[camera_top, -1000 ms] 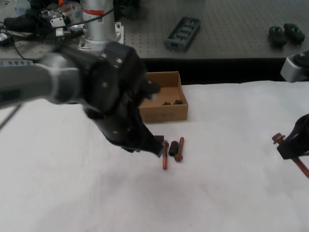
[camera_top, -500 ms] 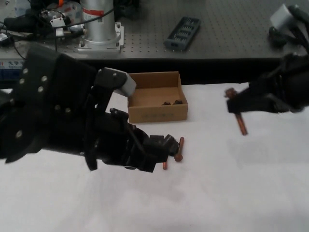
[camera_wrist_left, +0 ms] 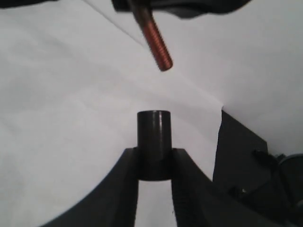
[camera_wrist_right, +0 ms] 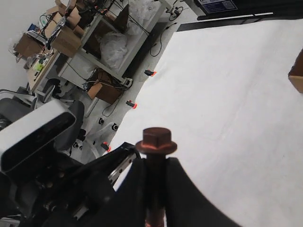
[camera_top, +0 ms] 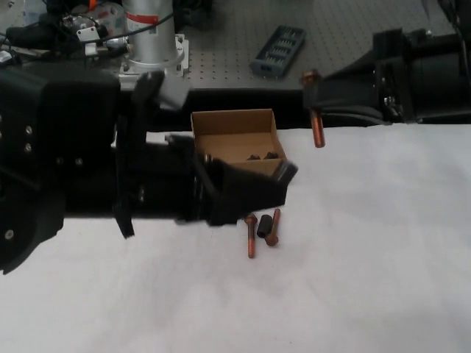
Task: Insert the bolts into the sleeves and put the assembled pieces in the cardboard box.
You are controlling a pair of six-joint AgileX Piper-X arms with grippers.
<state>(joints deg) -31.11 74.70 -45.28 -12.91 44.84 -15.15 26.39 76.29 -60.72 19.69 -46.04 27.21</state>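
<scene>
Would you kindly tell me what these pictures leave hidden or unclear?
High view: dark pieces in the cardboard box are too small to identify; the left arm covers the box's front wall.
Left wrist view: the head of the bolt is hidden behind the right gripper.
Right wrist view: its shank is hidden between the fingers.

The left gripper (camera_wrist_left: 154,163) clamps a black sleeve (camera_wrist_left: 154,135) between its fingers. Just beyond the sleeve's free end, not touching it, hangs the threaded tip of a copper bolt (camera_wrist_left: 155,40), over the white desk (camera_wrist_left: 57,104).
</scene>
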